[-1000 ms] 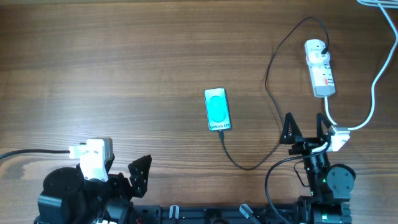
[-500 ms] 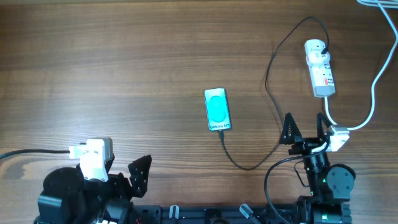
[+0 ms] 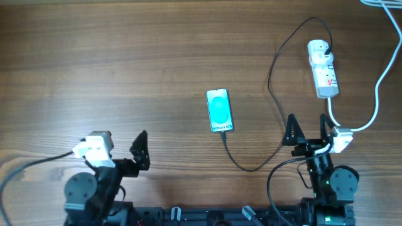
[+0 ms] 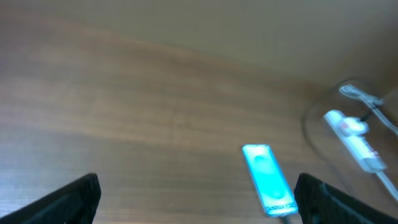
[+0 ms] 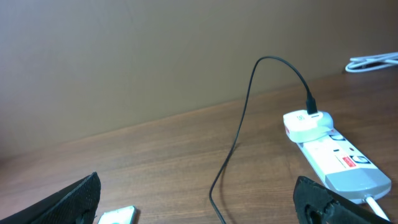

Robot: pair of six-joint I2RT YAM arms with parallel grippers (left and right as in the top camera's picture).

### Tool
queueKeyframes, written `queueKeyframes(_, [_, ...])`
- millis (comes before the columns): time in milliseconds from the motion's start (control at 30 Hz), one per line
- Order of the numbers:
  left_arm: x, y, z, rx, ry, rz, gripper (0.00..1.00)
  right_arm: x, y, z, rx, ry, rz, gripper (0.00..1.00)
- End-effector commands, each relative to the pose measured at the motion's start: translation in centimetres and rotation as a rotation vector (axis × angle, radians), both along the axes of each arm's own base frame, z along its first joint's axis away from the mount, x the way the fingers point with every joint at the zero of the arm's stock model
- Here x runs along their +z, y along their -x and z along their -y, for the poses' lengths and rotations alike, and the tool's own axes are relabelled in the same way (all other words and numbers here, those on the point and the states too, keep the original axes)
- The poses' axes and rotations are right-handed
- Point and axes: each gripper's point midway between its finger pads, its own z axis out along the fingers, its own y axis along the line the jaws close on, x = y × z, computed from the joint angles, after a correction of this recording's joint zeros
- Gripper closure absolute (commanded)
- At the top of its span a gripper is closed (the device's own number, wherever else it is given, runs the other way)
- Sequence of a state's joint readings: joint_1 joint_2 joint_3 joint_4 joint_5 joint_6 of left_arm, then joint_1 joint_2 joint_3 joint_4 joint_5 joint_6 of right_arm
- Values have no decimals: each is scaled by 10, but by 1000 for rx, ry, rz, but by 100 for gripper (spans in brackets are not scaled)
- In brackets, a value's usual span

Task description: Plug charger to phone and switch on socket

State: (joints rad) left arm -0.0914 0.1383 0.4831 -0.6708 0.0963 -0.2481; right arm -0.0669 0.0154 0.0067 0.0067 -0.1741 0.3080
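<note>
The phone (image 3: 219, 110) lies flat at the table's middle, teal screen up, "Galaxy" end toward me. The black charger cable (image 3: 271, 75) runs from that end in a loop to a white adapter on the socket (image 3: 322, 70) at the far right. The cable tip touches the phone's end; I cannot tell whether it is inserted. My left gripper (image 3: 122, 143) is open and empty, near left of the phone. In the left wrist view (image 4: 199, 208) the phone (image 4: 267, 185) and socket (image 4: 356, 140) lie ahead to the right. My right gripper (image 3: 308, 129) is open and empty below the socket; its wrist view (image 5: 202, 208) shows the socket (image 5: 339, 160), cable (image 5: 239, 130) and a phone corner (image 5: 117, 216).
A thick white cable (image 3: 382, 75) runs from the far right corner to the socket, passing behind the white camera mount on my right gripper. The cable's end also shows in the right wrist view (image 5: 373, 62). The table (image 3: 125, 63) is brown wood.
My left arm has swung forward from its folded pose, and its gripper now points toward the phone. The right arm, phone, cable and socket have not moved.
</note>
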Motion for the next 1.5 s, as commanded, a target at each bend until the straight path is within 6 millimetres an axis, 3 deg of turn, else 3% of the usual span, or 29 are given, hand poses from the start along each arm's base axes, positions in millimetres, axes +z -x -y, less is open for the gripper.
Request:
queueKeyframes(0, [-30,-20,6,-37,22,103,0,3,0,2,-14,18,16,0])
queueKeyframes(167, [-52,-41,-3,-1,20,222,0,3,0,2,-14,18,16,0])
queueKeyframes(300, [-47,-47,-16,63,-75,293,0,3,0,2,-14,17,15,1])
queueKeyframes(1467, [-52,-47,-20,82,-95,272,0,3,0,2,-14,17,15,1])
